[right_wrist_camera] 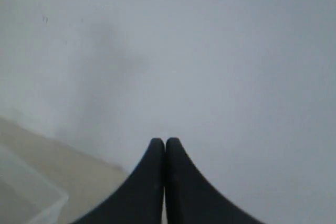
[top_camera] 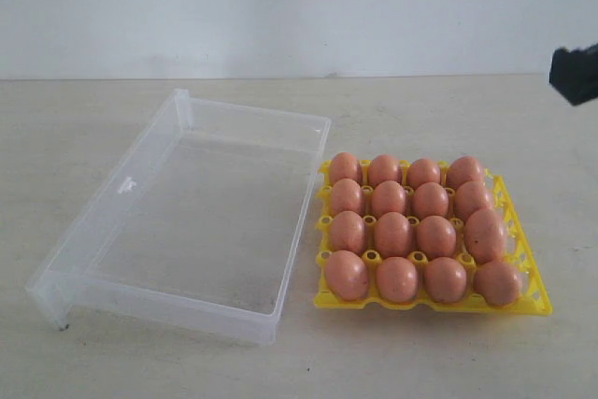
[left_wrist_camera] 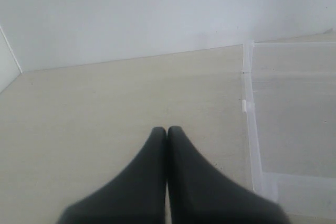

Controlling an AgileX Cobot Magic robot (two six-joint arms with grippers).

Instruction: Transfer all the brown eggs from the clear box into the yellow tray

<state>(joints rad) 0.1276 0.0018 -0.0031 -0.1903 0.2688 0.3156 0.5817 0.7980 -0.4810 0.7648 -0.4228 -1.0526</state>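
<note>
**All 16 eggs in tray; both sets of jaws pressed together**

Left wrist view: left gripper (left_wrist_camera: pixel 167 129) hangs over the bare beige surface (left_wrist_camera: pixel 94 114). Black jaws are pressed together tip to tip, pinching nothing. The clear box (left_wrist_camera: pixel 294 119) lies just beside it, one long side near the jaws but not touching. White wall (left_wrist_camera: pixel 131 14) behind.

Exterior view, left to centre of frame: clear box lies flat on the surface, open side up. It runs from lower left toward upper centre, and its see-through floor shows the surface beneath. Left gripper is out of this view.

Right of centre: yellow tray (top_camera: pixel 420 306) sits just beside the box's right-hand side, nearly edge to edge w/ it. Can't tell if they touch. Brown eggs (top_camera: pixel 393 234) fill the tray in 4 rows x 4, one per cup, rounded ends up.

Upper right edge of frame: a dark bit of the right arm (top_camera: pixel 576 74) pokes in, raised and well apart from tray and eggs.

Right wrist view: right gripper (right_wrist_camera: pixel 165 141) points at the white wall, jaws pressed together along their whole length, pinching nothing. One corner of the clear box and a strip of surface show past the jaws, well apart from them.
</note>
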